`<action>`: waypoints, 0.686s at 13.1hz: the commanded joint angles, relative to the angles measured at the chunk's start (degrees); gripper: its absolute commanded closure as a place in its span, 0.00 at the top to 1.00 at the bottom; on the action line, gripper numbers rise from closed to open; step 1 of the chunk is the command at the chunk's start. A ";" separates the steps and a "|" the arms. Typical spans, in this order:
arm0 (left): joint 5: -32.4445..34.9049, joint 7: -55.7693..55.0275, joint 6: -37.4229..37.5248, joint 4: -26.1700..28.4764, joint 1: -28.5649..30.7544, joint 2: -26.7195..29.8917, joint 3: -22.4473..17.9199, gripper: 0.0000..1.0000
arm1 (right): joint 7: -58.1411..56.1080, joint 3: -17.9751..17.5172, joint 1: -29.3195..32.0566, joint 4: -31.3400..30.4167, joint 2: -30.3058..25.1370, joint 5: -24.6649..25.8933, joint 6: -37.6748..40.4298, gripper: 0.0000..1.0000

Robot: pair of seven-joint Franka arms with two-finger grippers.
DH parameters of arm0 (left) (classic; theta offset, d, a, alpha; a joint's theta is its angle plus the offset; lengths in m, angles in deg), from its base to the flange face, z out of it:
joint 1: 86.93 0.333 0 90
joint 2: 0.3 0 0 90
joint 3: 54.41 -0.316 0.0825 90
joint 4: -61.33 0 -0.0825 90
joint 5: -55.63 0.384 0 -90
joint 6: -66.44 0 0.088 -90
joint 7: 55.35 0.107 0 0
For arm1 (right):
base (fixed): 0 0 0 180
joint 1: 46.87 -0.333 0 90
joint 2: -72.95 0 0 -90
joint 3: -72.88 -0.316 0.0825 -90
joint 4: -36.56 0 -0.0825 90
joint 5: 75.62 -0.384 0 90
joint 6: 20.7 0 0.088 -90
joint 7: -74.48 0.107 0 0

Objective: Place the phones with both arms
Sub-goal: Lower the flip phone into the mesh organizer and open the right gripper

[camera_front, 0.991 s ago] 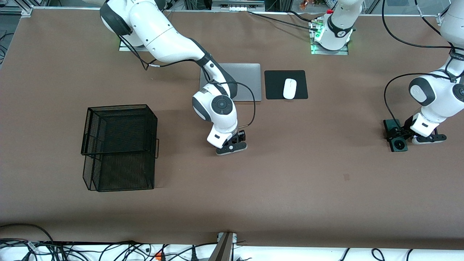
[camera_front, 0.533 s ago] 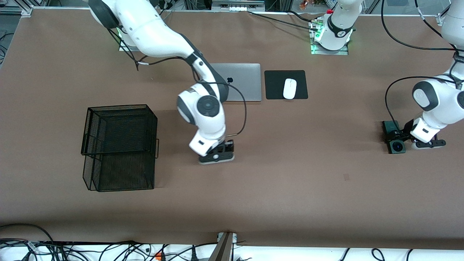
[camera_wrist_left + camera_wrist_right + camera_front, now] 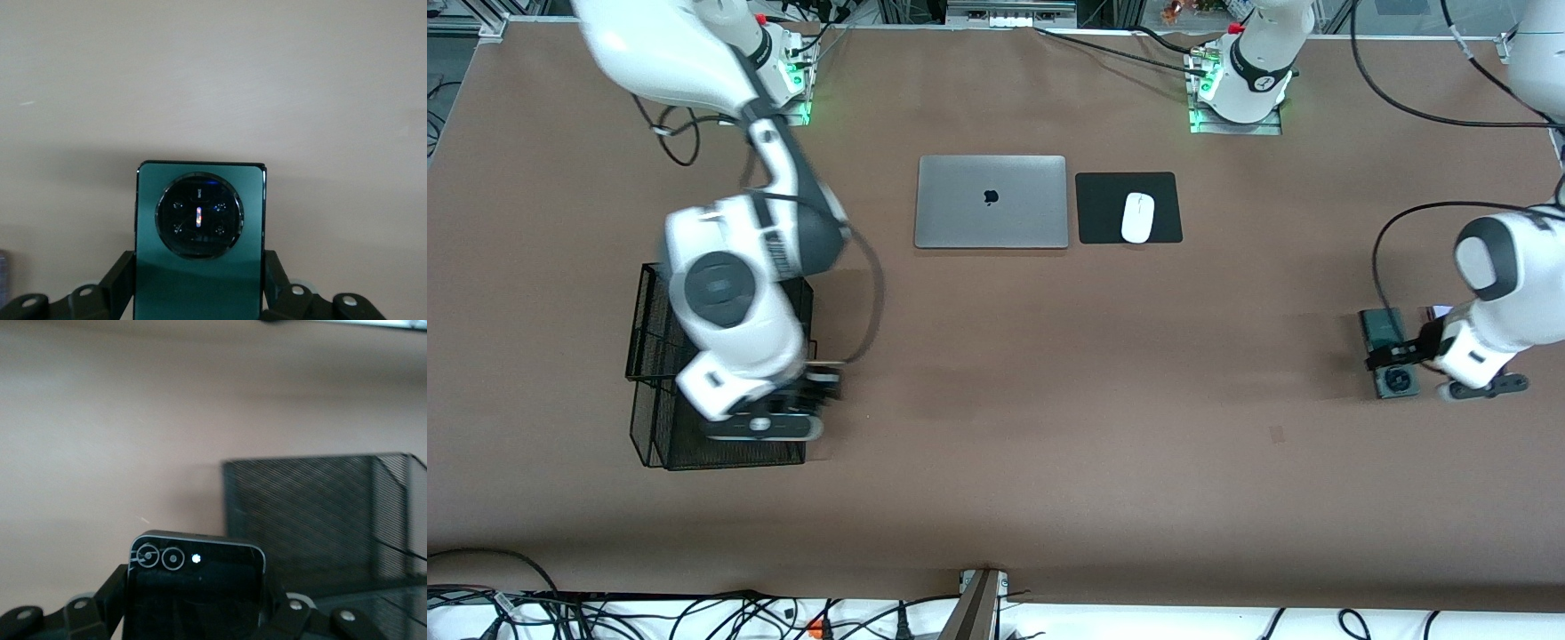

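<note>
Basket: black wire mesh, two tiers, at the right arm's end of the worktop. I can see nothing inside it; much of it is covered by the right arm in the front view. It also shows in the right wrist view.

Right gripper: over the basket's edge nearest the table's middle, closed on the black phone. In the right wrist view I see its two camera rings and a fingertip against each side.

Left gripper: low at the left arm's end of the worktop, closed on the green phone. In the left wrist view the phone shows its round camera ring, with a finger pressed on each long edge. The phone is clear of the surface.

Laptop: grey, lid shut, mid-worktop toward the bases. Mouse: white, on a black pad just beside the laptop.

Changes since a second ago: the right arm has swung from mid-worktop, in front of the laptop, across to the basket, carrying the black phone. The laptop, then partly covered by that arm, is now fully in view. The left gripper has finished closing on the green phone, which has shifted slightly toward the front camera. Basket, mouse and pad have not moved.
</note>
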 commanded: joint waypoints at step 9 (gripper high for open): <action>1.88 -42.04 5.48 -7.77 -32.68 -2.72 -0.79 0.00 | -18.50 8.74 5.24 -42.85 -22.86 -8.44 -16.80 0.08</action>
